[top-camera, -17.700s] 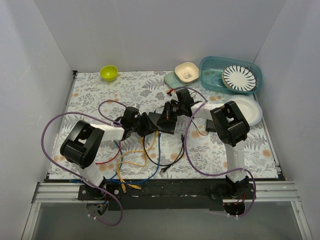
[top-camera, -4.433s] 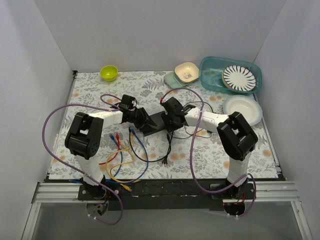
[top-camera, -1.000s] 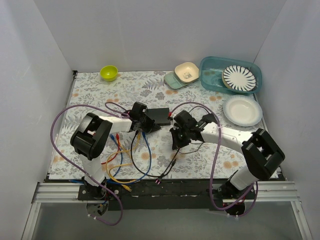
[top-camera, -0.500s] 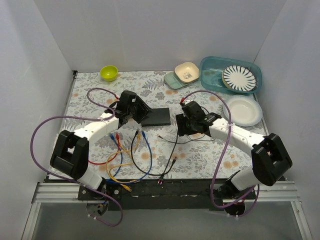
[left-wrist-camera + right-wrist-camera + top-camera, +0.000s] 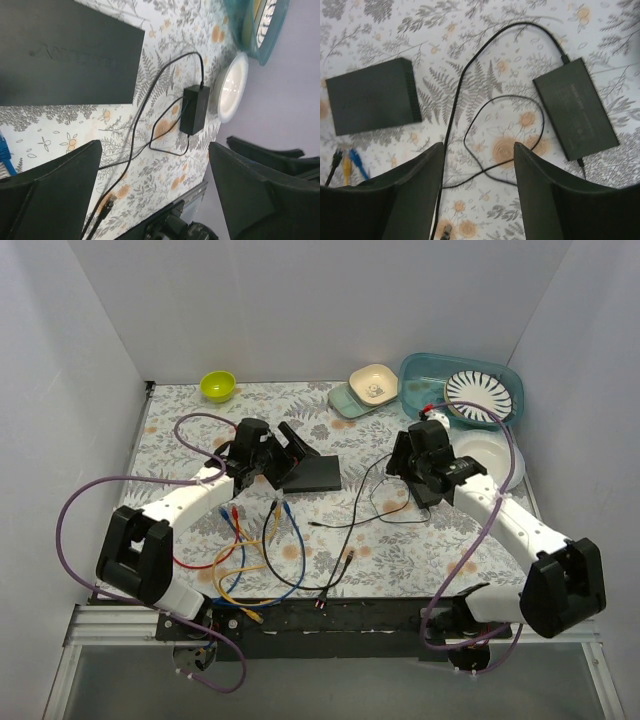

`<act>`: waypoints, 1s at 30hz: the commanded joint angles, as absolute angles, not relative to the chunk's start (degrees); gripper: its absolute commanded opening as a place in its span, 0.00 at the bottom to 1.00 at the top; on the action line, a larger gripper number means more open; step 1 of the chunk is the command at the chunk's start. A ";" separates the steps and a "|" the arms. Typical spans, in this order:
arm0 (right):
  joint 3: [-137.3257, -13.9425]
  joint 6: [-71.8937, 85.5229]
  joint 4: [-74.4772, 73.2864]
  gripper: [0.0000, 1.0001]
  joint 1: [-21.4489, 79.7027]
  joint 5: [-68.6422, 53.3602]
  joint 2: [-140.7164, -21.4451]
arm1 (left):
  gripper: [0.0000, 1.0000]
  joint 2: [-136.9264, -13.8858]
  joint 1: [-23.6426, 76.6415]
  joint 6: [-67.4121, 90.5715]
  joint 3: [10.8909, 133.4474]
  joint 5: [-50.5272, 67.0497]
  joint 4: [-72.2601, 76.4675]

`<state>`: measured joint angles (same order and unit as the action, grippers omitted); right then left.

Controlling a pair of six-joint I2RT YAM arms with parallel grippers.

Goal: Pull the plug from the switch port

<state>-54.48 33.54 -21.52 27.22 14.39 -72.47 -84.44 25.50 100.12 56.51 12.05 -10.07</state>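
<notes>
The switch point(image 5: 312, 473) is a flat black box lying on the flowered mat, seen too in the left wrist view point(image 5: 65, 55) and the right wrist view point(image 5: 370, 102). No cable sits in it. The plug point(image 5: 314, 524) lies loose on the mat at the end of a black cable point(image 5: 454, 130); it also shows as the plug point(image 5: 107, 201) and the plug point(image 5: 445, 231) in the wrist views. My left gripper point(image 5: 287, 448) point(image 5: 157, 200) hovers open by the switch's left end. My right gripper point(image 5: 410, 466) point(image 5: 479, 200) hangs open to the right, holding nothing.
A black power adapter point(image 5: 575, 115) point(image 5: 195, 109) lies right of the switch. Coloured network cables point(image 5: 250, 560) sprawl near the front left. At the back stand a green bowl point(image 5: 217, 386), a beige bowl point(image 5: 373, 383), a teal bin point(image 5: 425, 400) and a white plate point(image 5: 495, 455).
The right gripper went from shut to open; the left opened wider. The left let go of the switch; the right released the cable and swung up and to the right. The plug now lies free on the mat.
</notes>
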 commanded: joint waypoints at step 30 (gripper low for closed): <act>-63.64 21.61 -31.30 0.90 16.96 13.20 -102.58 | 0.96 -73.39 26.10 93.08 46.23 12.92 -18.19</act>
